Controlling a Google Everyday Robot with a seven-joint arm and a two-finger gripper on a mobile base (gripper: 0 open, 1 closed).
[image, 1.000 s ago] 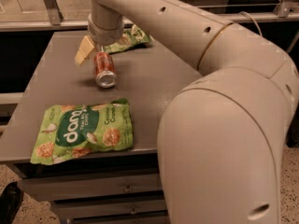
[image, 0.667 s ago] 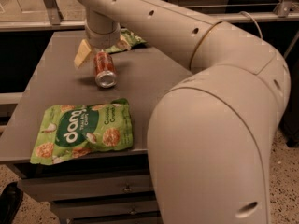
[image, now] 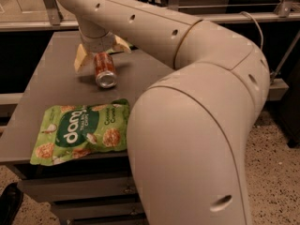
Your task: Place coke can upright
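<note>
Camera view is showing the coke can (image: pixel 105 70) lying on its side on the far part of the grey table (image: pixel 51 86), its silver end pointing toward the camera. The gripper (image: pixel 101 56) is sitting over the can's far end, its pale fingers (image: pixel 80 60) spreading wide on both sides and gripping nothing. A green snack bag (image: pixel 82 135) is lying flat near the front edge.

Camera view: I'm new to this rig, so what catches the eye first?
A big cream arm fills the right, reaching to the grey table's far side. There its tool sits open over the coke can, which lies on its side. A green snack bag lies flat near the table's front edge.
</note>
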